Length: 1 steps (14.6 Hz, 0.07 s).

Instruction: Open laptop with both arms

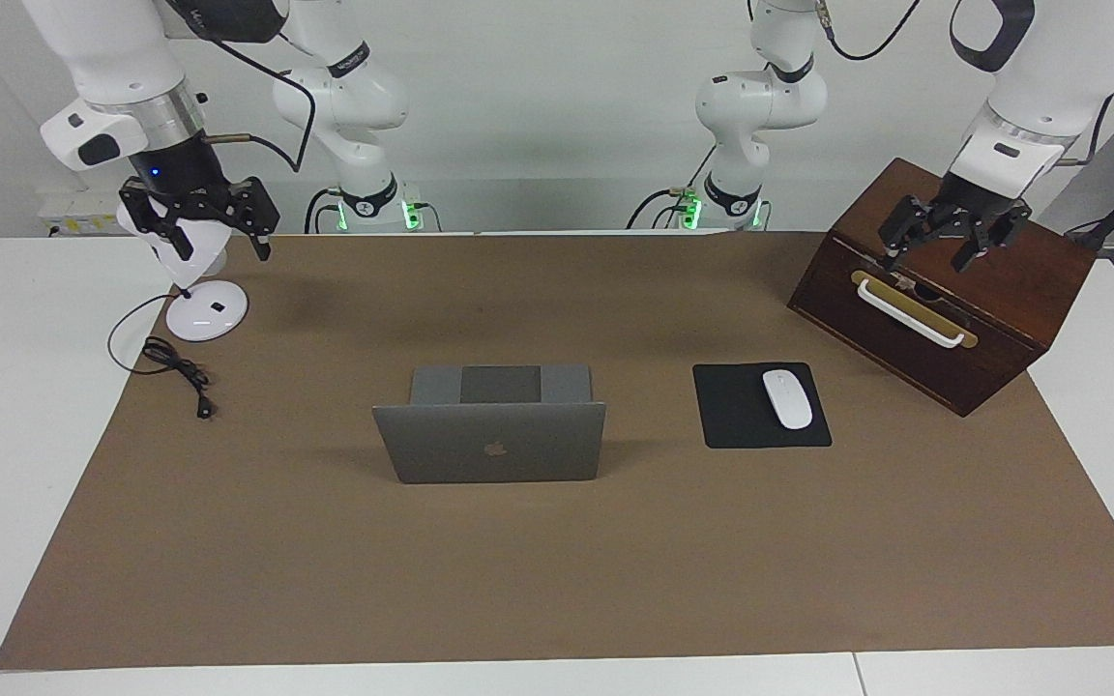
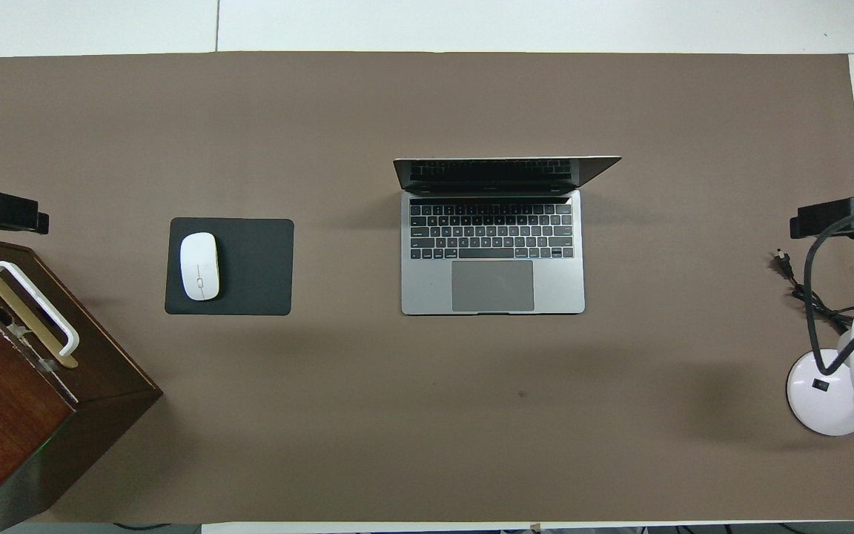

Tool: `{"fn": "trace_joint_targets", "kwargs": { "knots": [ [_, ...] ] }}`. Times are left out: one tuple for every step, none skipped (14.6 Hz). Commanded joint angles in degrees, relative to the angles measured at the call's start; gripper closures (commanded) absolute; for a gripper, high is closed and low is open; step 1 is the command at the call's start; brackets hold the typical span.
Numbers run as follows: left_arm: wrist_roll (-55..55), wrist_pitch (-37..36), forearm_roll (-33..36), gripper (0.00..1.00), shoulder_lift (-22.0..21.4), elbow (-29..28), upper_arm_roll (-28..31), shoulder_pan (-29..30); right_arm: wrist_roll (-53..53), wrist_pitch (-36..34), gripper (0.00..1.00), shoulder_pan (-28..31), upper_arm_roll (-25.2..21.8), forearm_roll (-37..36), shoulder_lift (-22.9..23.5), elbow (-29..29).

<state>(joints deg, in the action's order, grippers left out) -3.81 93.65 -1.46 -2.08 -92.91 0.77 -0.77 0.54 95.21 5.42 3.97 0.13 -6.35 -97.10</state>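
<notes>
So the left gripper (image 1: 944, 246), a small black two-finger claw on the white jointed left arm (image 1: 1031, 87), hangs up in the air over the dark brown wooden box (image 1: 1002, 290) with the white handle, at the left arm's end of the table. Its fingers are spread apart and nothing is in them. The right gripper (image 1: 199, 217), same black claw on the white right arm (image 1: 122, 68), sits over the round white base of the desk lamp (image 1: 206, 311) at the other end, fingers also apart and empty.

Working out from there: the thin silver-grey metal laptop (image 1: 491, 440) with the apple logo on its lid rests in the middle of the brown mat (image 1: 557, 580), well apart from both claws and farther from the robots than what they hang over. Its lid already stands up, keyboard toward the robots, hinge line running end to end along the table. To my eye the task looks about done.

Between the left gripper and the laptop lies the black rectangular mouse pad (image 1: 741, 411) with the white mouse (image 1: 786, 398). The right arm looks clearly nearer the laptop; if anything were left to do, each would have to come inward along that hinge line.
</notes>
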Motion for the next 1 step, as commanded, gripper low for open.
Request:
{"fn": "trace_joint_targets", "kwargs": {
  "knots": [
    [0.64, -0.75, 0.05, 0.00, 0.50, 1.06, -0.60, 0.95, 0.07, 0.77, 0.00, 0.55, 0.16, 1.28, -1.03, -1.34]
  ]
}}
